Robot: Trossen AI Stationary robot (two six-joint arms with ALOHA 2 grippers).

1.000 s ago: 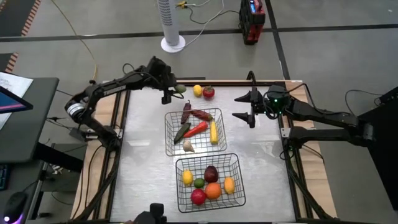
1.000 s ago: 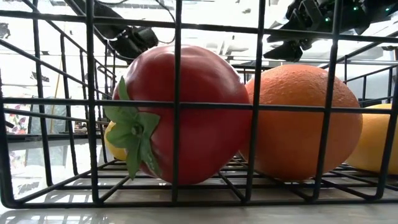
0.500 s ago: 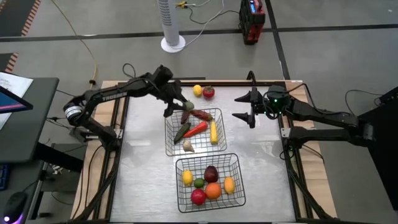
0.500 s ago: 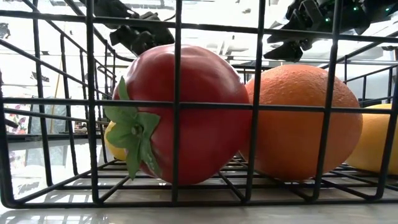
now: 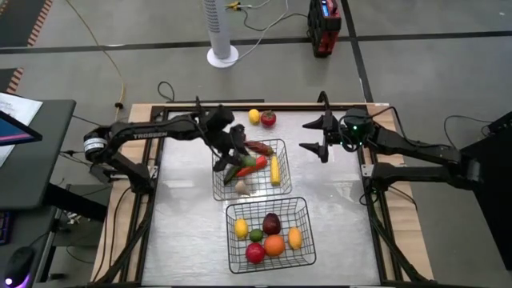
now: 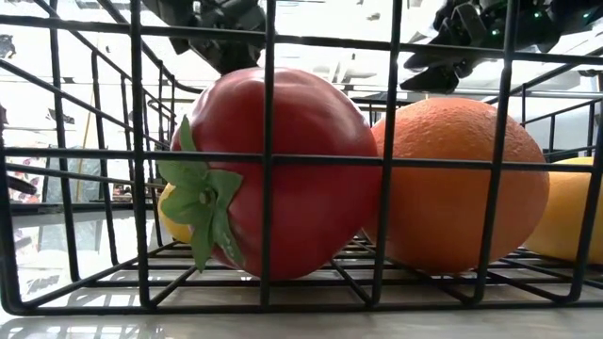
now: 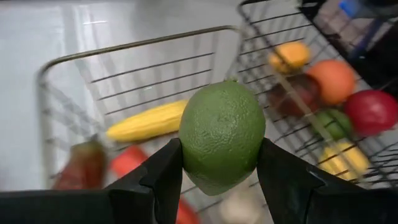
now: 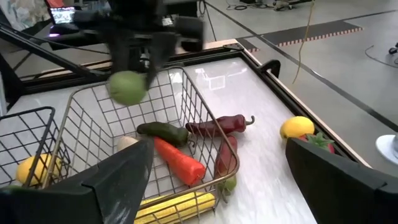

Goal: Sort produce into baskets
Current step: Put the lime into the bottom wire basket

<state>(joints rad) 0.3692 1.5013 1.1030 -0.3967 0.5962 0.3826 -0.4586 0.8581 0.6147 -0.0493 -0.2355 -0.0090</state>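
Left arm reaches in from the table's left edge, white lettering on its forearm in the high view, too small to read reliably. Left gripper (image 7: 219, 163) is clenched on a green lime (image 7: 222, 137), fingers (image 7: 163, 175) pressing both its sides; from above it hangs over the left part of the far basket (image 5: 280, 144), lime (image 8: 127, 87) above the basket's rim in the right wrist view. That far basket holds vegetables: dark green pepper (image 8: 163, 131), red pepper (image 8: 180, 162), corn (image 5: 275, 170), garlic (image 5: 242, 188), with a dark red chili (image 8: 221, 126) lying over its far rim. Near basket (image 5: 307, 216) sits toward the table's front edge, just beside the far one, and carries fruit: lemon (image 5: 240, 228), another lime (image 5: 256, 235), dark red apple (image 5: 272, 222), orange (image 5: 274, 245), tomato (image 5: 255, 254), second lemon (image 5: 294, 237). Low view looks through that basket's mesh (image 6: 268, 155) at the tomato (image 6: 283, 169) touching the orange (image 6: 462, 184). Loose on the table beyond the far basket: a lemon (image 5: 254, 116) just beside a tomato (image 5: 268, 119). Right gripper (image 5: 318, 134) hovers to the right of the far basket, jaws spread wide, nothing between them; its arm comes in from the right edge.
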